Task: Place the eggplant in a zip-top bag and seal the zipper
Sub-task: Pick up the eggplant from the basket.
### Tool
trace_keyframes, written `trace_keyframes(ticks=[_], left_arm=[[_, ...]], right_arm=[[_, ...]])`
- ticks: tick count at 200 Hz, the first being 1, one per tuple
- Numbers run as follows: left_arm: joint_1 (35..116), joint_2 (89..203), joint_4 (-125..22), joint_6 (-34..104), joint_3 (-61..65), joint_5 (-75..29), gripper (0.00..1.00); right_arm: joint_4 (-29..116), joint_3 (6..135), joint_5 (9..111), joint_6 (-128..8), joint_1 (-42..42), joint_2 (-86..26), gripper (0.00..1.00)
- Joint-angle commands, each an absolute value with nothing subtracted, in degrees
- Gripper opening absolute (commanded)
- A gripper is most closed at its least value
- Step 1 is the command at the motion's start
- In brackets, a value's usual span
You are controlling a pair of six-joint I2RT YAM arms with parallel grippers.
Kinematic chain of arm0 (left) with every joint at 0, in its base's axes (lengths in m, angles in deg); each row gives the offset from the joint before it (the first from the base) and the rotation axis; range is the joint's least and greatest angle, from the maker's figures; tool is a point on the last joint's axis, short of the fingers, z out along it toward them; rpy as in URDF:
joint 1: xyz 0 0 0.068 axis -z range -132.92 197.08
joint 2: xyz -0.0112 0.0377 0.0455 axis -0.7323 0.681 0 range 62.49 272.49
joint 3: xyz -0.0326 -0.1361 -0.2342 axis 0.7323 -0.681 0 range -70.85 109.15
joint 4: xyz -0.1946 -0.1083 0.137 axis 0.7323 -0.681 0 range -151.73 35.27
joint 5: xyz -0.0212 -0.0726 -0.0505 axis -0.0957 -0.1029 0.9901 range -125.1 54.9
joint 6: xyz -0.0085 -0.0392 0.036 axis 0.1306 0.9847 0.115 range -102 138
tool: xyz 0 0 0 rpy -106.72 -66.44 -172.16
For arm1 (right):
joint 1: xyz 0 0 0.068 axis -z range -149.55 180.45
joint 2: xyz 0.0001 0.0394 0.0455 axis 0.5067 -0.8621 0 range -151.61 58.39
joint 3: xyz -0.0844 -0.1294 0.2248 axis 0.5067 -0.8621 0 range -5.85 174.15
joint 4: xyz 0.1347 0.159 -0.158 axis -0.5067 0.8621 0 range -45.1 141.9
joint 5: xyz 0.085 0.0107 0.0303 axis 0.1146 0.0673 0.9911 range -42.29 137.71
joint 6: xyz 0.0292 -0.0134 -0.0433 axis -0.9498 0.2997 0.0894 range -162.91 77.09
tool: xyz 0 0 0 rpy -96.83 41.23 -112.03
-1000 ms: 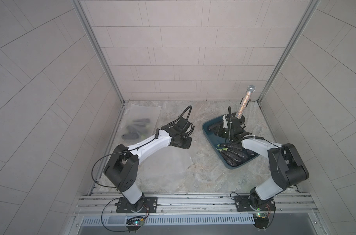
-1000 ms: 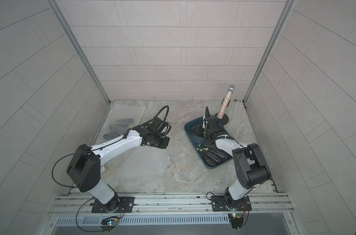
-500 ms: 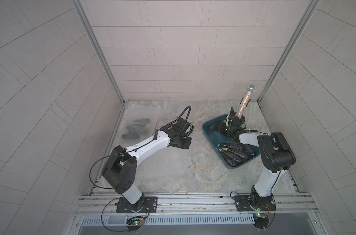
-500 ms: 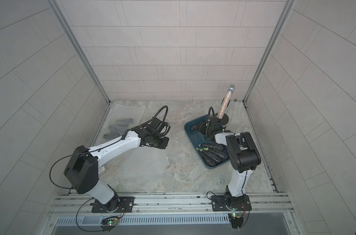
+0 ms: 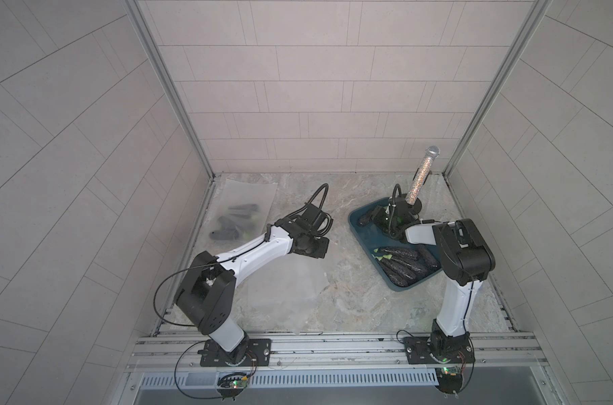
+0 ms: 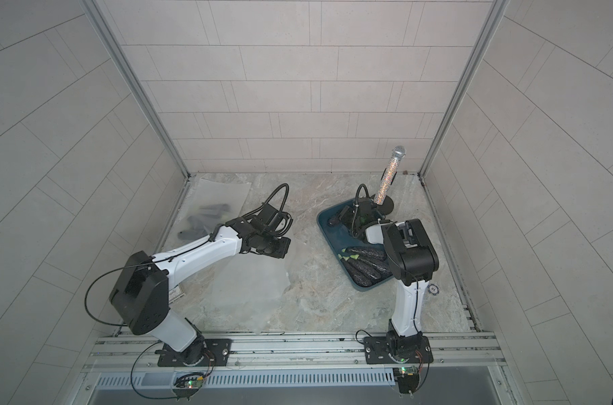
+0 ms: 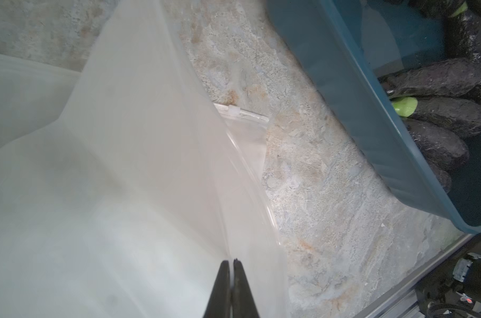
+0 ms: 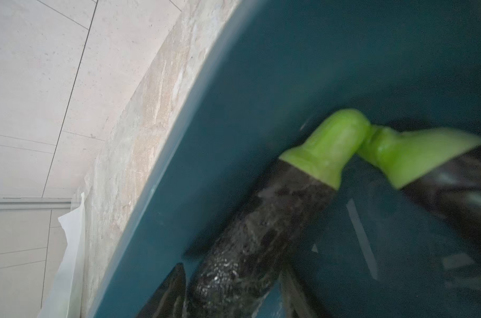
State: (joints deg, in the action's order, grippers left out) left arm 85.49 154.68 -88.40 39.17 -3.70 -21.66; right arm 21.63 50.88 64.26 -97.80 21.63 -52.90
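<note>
So far: left hand (image 7: 231,261) pinched flat on the bag (image 7: 123,179) rim, holding its mouth up off the surface (image 5: 350,298).
Eggplant (image 8: 256,234): not bagged yet, lying in the blue tray (image 5: 359,233) right at the right hand (image 5: 377,220); can't tell if that one's gripping or spread.
Left to do: grab, carry over, drop in, zip shut.

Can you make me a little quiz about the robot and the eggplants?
1. True or false: the left end effector is pinched shut on the clear zip-top bag.
2. Where does the right end effector reach? A) into the blue tray B) into the zip-top bag C) neither
3. What colour is the stem of the eggplant seen in the right wrist view?
Key: 1 true; 2 A; 3 green.
</note>
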Motion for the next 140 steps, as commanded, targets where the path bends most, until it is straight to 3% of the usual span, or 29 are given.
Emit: trace_keyframes(ticks=[1, 46, 140], left_arm=[[85.8, 152.7, -88.0, 39.3, -4.3, -21.7, 0.0], [85.8, 152.8, -87.8, 39.3, -4.2, -21.6, 0.0], [84.9, 151.8, -86.7, 40.4, -4.7, -19.4, 0.0]], right_arm=[[19.8, 51.5, 64.5, -101.0, 21.9, -54.6, 0.49], [18.8, 50.2, 65.0, -101.7, 21.8, -54.1, 0.33], [20.3, 46.2, 65.7, -97.4, 21.4, -41.8, 0.25]])
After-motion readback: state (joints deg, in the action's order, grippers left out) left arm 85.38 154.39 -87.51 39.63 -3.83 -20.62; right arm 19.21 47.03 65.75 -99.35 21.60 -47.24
